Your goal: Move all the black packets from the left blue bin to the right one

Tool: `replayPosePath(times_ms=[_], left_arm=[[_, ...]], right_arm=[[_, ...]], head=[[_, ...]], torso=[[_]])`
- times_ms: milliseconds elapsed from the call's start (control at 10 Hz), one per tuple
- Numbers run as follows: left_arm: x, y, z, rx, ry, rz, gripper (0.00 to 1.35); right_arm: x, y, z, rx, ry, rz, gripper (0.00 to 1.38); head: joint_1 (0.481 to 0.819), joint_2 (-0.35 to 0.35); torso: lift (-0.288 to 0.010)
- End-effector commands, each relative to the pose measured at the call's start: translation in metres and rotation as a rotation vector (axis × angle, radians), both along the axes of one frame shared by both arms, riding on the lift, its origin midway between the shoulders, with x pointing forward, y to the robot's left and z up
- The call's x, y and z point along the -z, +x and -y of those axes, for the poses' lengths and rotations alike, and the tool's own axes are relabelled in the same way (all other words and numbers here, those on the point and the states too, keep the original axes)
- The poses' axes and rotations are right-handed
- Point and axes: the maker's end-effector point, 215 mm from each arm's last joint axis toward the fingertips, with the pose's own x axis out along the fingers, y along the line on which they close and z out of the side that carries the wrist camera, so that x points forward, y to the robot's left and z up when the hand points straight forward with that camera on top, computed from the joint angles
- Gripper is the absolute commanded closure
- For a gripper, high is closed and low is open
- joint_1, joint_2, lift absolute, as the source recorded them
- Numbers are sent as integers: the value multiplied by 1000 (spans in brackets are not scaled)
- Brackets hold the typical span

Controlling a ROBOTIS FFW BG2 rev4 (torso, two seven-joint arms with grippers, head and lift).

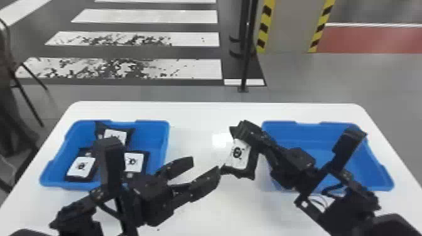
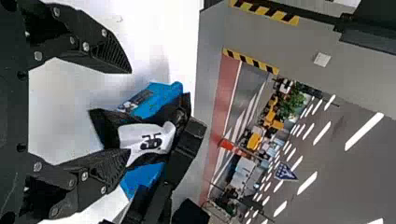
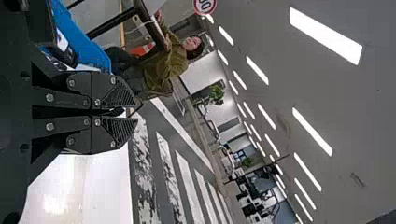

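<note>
Left bin (image 1: 157, 133) with 3 packets (image 1: 81, 168), left jaws wide, right jaws holding packet (image 1: 239, 155) near right bin (image 1: 314, 133)

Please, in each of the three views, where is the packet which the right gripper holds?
Head view: the packet is in the right gripper, just left of the right bin.
Left wrist view: packet beyond the left gripper, with blue bin behind.
Right wrist view: apparently a dark sliver between the gripper's own fingers.
Shared landmark: white tabletop.
</note>
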Motion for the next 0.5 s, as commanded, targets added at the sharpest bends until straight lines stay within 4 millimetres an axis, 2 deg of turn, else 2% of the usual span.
replayPosePath(times_ms=[0,200,300,400], left_arm=[[-2,3,-15,-32,5,8,171],[-7,5,-34,-74,14,23,173],[-9,5,-43,-92,25,29,173],[-8,6,-50,-104,35,31,173]], right_arm=[[6,36,43,68,-76,18,1282],[25,85,133,227,-220,15,1282],[34,98,180,311,-283,3,1282],[41,102,228,398,-342,-11,1279]], head=[[695,-18],[695,-57],[695,-100],[695,-147]], torso=[[-140],[-140],[-140],[-140]])
